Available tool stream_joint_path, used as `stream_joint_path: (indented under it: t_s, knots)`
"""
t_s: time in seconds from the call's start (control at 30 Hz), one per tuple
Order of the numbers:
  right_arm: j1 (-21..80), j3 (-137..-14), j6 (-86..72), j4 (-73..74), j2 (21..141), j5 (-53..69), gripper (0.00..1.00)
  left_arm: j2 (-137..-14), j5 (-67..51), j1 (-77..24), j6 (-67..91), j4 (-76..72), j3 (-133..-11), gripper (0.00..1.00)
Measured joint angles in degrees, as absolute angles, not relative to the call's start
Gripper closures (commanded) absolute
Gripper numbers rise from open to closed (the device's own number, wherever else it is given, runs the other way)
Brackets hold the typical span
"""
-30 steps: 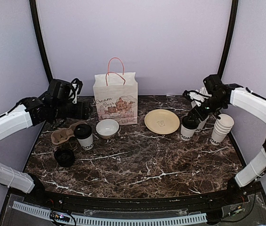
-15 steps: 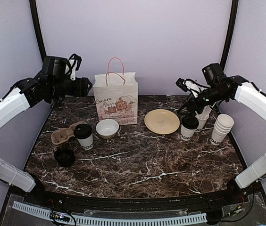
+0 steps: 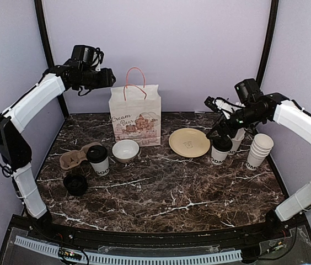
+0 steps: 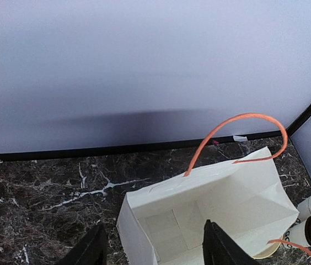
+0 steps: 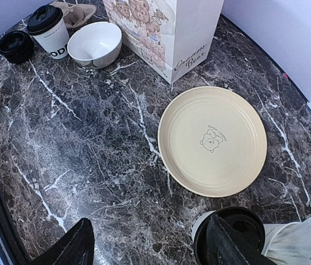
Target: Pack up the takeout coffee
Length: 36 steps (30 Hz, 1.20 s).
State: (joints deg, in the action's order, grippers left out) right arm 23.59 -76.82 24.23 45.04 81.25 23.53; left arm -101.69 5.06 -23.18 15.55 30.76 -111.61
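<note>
- Dark marble surface [image 3: 161, 193]: it carries everything, and neither coffee is packed yet.
- White paper bag with pink handles [image 3: 135, 118]: it stands upright and open-mouthed at 11 o'clock. It looks light, so a cup dragged over its rim could tip it or fold a wall in.
- Left pincer [image 4: 153, 234]: its fingers are apart and empty, hovering above the bag's mouth. The handle loop close by could snag it.
- Right pincer [image 5: 147, 232]: its fingers are apart and empty, above the surface just beside the 3 o'clock cup.
- Two small white paper cups with black lids: one [image 3: 97, 160] sits at 9 o'clock just beside a brown pulp cup carrier [image 3: 73, 158], the other [image 3: 220, 150] at 3 o'clock. A grip on the lid instead of the wall could pop it off. A wide approach could knock the stack of lidless white cups [image 3: 259, 150] nearby.
</note>
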Motion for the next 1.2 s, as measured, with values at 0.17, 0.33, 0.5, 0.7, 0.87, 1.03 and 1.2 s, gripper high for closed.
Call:
stream_joint_path:
  t_s: [0.17, 0.33, 0.5, 0.7, 0.87, 1.03, 1.2]
  knots:
    - [23.6, -75.7, 23.4, 44.8, 80.9, 23.1, 0.3, -110.9, 3.9, -23.0, 18.3, 34.8, -115.9, 0.57]
    - [23.6, -74.4, 23.0, 43.8, 79.1, 22.8, 0.3, -115.2, 3.8, -23.0, 19.9, 36.9, -116.1, 0.81]
    - [23.6, -73.9, 23.0, 43.3, 78.0, 22.4, 0.29, -114.7, 3.4, -23.0, 20.3, 36.2, -116.3, 1.0]
    - [23.6, -73.6, 22.9, 43.2, 78.0, 21.7, 0.29, -113.5, -0.2, -23.0, 21.3, 35.2, -116.1, 1.0]
    - [23.6, -73.6, 22.8, 43.1, 78.1, 20.4, 0.3, -109.2, -3.2, -23.5, 22.3, 33.5, -115.1, 1.0]
    - [23.6, -73.8, 22.5, 43.3, 79.2, 18.5, 0.3, -103.2, -5.6, -24.3, 23.5, 30.5, -114.9, 1.0]
    - [22.6, -76.0, 22.2, 44.3, 80.6, 18.3, 0.3, -98.4, -8.4, -25.8, 24.7, 28.7, -113.3, 1.0]
